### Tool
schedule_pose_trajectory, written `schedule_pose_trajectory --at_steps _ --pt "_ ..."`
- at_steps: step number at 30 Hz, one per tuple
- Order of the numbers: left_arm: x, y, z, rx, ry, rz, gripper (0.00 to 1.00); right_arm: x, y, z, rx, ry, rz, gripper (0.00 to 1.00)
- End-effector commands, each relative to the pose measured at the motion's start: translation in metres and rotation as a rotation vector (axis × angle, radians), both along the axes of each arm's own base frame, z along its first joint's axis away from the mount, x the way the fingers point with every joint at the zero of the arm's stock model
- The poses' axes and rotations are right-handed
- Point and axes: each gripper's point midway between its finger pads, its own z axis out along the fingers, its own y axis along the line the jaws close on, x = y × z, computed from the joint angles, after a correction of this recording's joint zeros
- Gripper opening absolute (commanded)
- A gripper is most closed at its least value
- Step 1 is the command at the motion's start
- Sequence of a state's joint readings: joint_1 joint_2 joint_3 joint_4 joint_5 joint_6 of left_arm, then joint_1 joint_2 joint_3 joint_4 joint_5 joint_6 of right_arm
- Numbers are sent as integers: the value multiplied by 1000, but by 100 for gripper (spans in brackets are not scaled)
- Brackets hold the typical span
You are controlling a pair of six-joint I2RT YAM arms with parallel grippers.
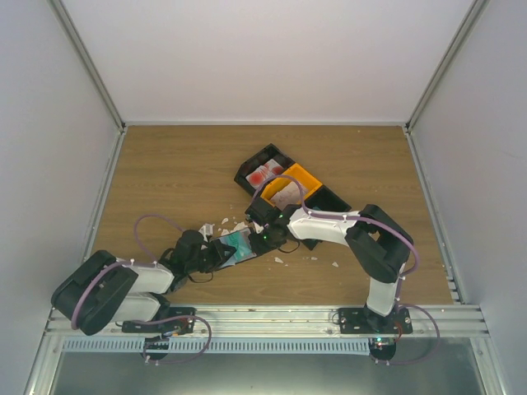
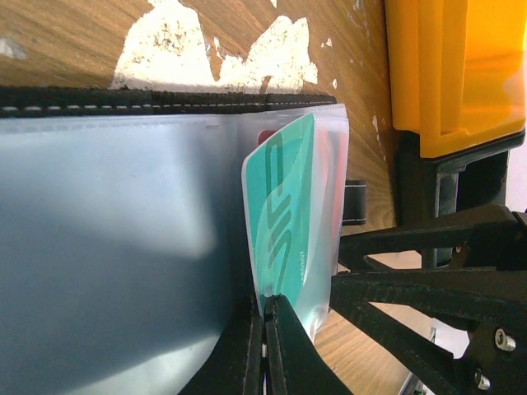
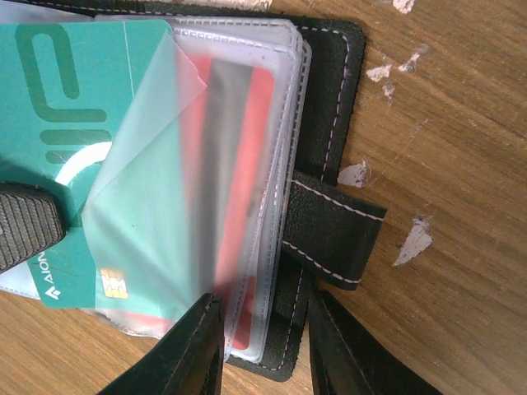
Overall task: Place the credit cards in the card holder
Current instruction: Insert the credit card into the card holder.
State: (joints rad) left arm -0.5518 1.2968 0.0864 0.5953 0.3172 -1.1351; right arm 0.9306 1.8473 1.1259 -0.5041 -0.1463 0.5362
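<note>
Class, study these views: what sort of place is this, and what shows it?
Probably a robot test cell: a wooden table enclosed by white panels, with the left arm and the right arm bolted to a metal rail at its near edge.

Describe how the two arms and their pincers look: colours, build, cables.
The two arms match. The left arm and right arm each have white links between bulky black joints, with a looping purple cable running alongside. The left pincer and right pincer have slim, angular black fingers. Small silver screws show on the right one.
</note>
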Motion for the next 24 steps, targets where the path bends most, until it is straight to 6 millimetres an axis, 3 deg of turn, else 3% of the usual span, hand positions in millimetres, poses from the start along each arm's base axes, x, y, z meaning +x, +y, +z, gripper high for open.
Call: schedule_pose_trajectory --at_steps 1,10,19,24 --pt "-23 12 -27 68 107 -3 0 -15 -13 -25 -59 77 -4 30" --pt "-20 20 -22 138 103 13 0 -13 -18 -26 -81 70 -23 29" --pt "-21 7 -24 108 91 -62 0 -14 -15 -24 -65 75 -3 30" --pt "-11 2 -26 130 67 -81 0 -16 -12 -23 -50 83 18 38"
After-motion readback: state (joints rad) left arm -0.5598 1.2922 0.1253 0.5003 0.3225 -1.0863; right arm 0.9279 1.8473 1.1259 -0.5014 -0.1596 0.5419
